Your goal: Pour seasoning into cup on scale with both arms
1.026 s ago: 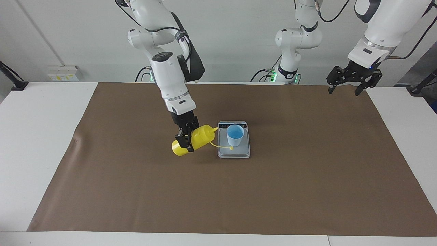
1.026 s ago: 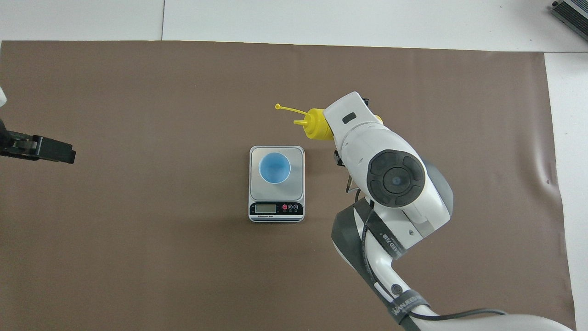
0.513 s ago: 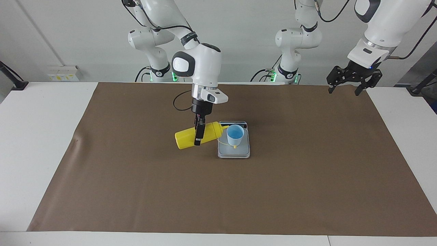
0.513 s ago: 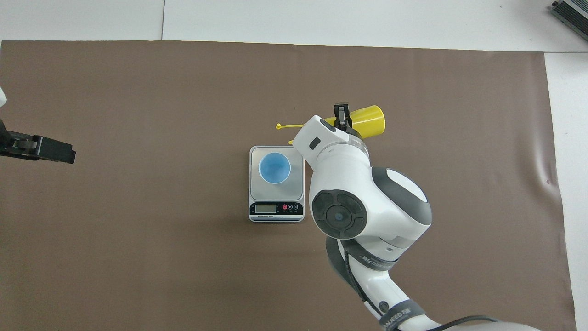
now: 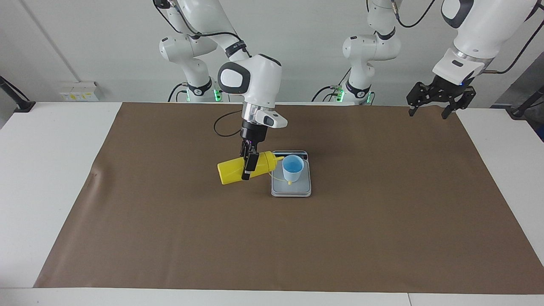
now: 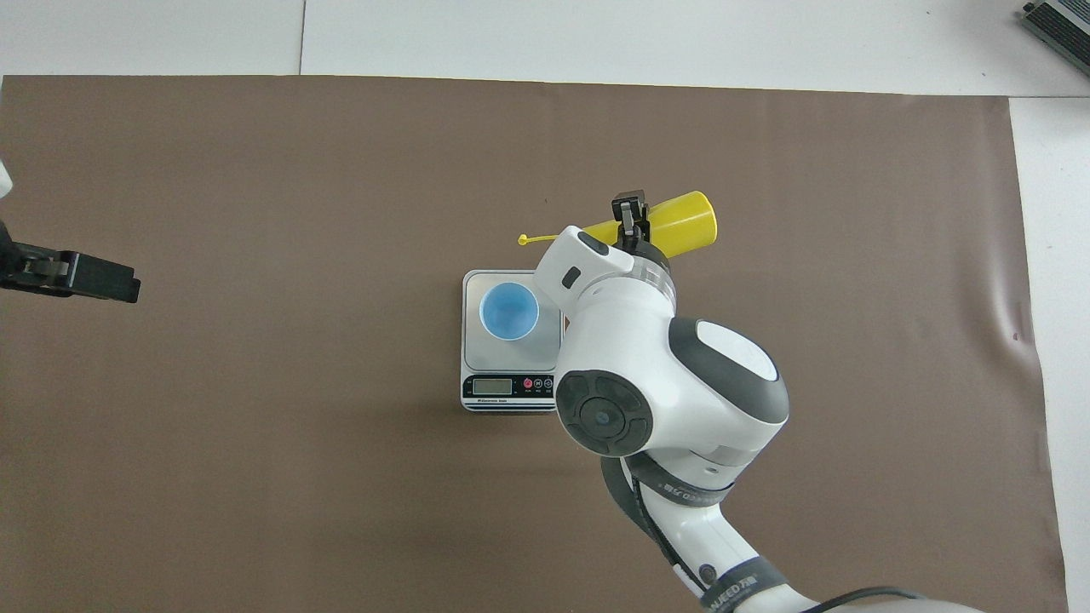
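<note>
The yellow seasoning bottle [image 5: 231, 172] is held nearly on its side above the mat, beside the scale toward the right arm's end. Its nozzle points at the rim of the pale-blue cup [image 5: 293, 168]. My right gripper [image 5: 247, 168] is shut on the bottle's middle. In the overhead view the bottle's base [image 6: 681, 223] shows past the right gripper [image 6: 628, 223]. The tethered cap [image 5: 289, 183] dangles beside the cup. The cup [image 6: 508, 311] stands on the silver-grey scale [image 5: 293, 190], which also shows in the overhead view [image 6: 477, 285]. My left gripper [image 5: 433, 102] waits open and raised over the mat's side at the left arm's end, about midway along it, and also shows in the overhead view [image 6: 77, 277].
A brown mat [image 5: 382, 212] covers most of the white table [image 5: 51, 140]. A grey device [image 6: 1056, 21] lies off the mat at the table's corner farthest from the robots, at the right arm's end.
The right wrist has turned and swung the bottle so its nozzle reaches the cup's rim, with its base lifted a little. The left arm has not moved.
</note>
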You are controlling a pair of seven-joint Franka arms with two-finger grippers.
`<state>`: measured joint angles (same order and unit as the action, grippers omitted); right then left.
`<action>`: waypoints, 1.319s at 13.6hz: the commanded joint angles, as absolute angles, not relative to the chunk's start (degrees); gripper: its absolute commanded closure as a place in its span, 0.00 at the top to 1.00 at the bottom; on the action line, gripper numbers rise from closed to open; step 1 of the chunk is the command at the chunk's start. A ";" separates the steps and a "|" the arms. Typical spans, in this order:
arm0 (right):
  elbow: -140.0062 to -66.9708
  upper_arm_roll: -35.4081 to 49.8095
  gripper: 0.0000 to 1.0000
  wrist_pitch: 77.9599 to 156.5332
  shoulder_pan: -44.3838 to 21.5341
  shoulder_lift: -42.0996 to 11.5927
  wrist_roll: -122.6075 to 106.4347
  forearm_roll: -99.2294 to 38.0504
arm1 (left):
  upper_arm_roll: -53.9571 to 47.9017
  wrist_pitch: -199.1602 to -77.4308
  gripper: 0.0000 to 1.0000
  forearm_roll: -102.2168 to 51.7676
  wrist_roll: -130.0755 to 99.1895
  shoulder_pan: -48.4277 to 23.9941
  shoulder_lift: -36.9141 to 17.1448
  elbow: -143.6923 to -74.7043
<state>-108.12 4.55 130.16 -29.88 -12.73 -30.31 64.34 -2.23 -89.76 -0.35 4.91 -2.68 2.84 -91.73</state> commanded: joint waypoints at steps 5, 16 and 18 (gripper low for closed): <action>-104.51 4.66 0.00 121.12 -35.24 -17.57 -24.98 74.97 | -2.55 -88.86 1.00 -0.62 5.54 -1.93 3.69 -92.11; -104.77 4.75 0.00 119.53 -35.24 -18.54 -24.52 77.61 | -2.55 -88.86 1.00 -0.70 5.54 -1.93 3.69 -92.11; -104.85 4.75 0.00 119.62 -35.24 -18.54 -24.35 77.61 | -2.55 -88.86 1.00 -0.70 5.54 -1.93 3.69 -92.11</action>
<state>-106.07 4.33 120.68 -35.58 -18.02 -25.39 76.05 -2.23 -89.76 -0.35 4.91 -2.68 2.84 -91.73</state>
